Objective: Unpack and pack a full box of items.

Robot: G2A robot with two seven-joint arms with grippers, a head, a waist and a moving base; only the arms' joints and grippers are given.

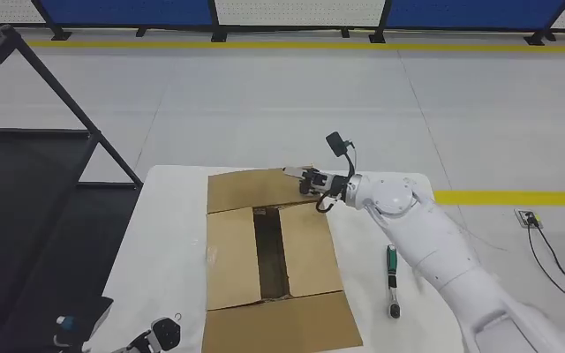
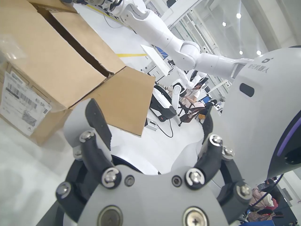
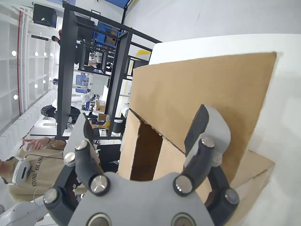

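**Two open grippers, one box on the table**

Two inner flaps of the cardboard box lie nearly shut, with a dark gap between them. Its far flap and near flap fold outward. The box sits mid-table. The right arm stretches across to the far flap's right corner, where the right gripper has its fingers spread wide, holding nothing. The left gripper hangs low by the box's near-left corner, fingers also apart and empty. A white barcode label is on the box's side, its print too small to read. Bare tabletop runs along both sides of the box, and a green-handled tool lies on the right strip.
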